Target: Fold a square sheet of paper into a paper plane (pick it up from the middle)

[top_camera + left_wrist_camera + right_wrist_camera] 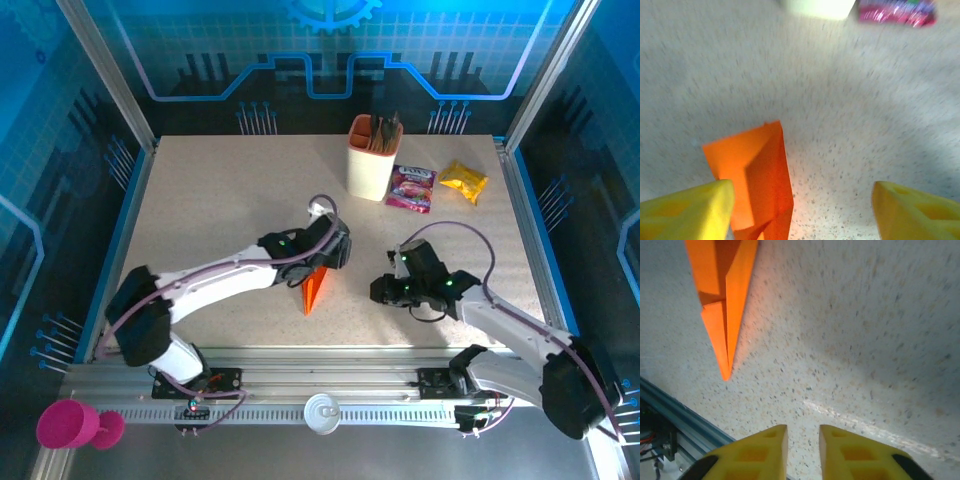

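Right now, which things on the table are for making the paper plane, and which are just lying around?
For the job: the orange paper plane.
Just lying about: the peach holder cup, the pink snack packet, the yellow snack packet.

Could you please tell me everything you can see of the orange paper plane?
The paper plane is bright orange, thin paper folded into a narrow dart with layered creases. It rests on the speckled table, near the middle, its sharp tip pointing toward the near edge. The left hand hangs over its blunt end with jaws wide open; whether a finger touches it cannot be told. The right hand is apart from it, off to its right.
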`<state>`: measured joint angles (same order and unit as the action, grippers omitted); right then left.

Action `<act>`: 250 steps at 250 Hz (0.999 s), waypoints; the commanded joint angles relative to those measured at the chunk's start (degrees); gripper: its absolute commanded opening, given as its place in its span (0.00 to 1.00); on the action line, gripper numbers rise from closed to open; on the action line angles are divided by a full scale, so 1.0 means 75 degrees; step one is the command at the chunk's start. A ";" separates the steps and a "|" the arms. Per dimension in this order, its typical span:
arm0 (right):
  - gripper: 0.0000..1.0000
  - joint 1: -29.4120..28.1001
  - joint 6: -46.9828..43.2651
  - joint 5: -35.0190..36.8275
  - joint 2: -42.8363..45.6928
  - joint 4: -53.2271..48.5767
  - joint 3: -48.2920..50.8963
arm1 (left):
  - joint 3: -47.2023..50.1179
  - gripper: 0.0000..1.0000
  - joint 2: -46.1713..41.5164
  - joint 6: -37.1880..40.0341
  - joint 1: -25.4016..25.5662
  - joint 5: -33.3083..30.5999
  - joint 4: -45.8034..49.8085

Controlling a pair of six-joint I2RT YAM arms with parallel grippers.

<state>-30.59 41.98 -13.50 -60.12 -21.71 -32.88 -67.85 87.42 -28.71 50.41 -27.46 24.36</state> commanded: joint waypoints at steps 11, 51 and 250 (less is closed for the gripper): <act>0.67 0.0847 -0.0579 0.0389 0.0776 -0.1435 -0.0847 | -0.0163 0.91 -0.1413 0.0481 -0.0371 -0.0522 0.0977; 0.95 0.2170 -0.1148 0.0384 0.1090 -0.2313 -0.1594 | 0.0277 1.00 -0.2824 0.0693 -0.1042 -0.0638 0.1523; 0.99 0.3320 -0.4716 0.5306 0.0915 0.2870 0.0387 | 0.5735 1.00 -0.4577 0.2097 -0.5532 -0.1050 -0.4397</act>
<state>-7.60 17.02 20.86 -45.19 -15.55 -29.91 -27.31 46.52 -14.72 14.55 -37.28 7.09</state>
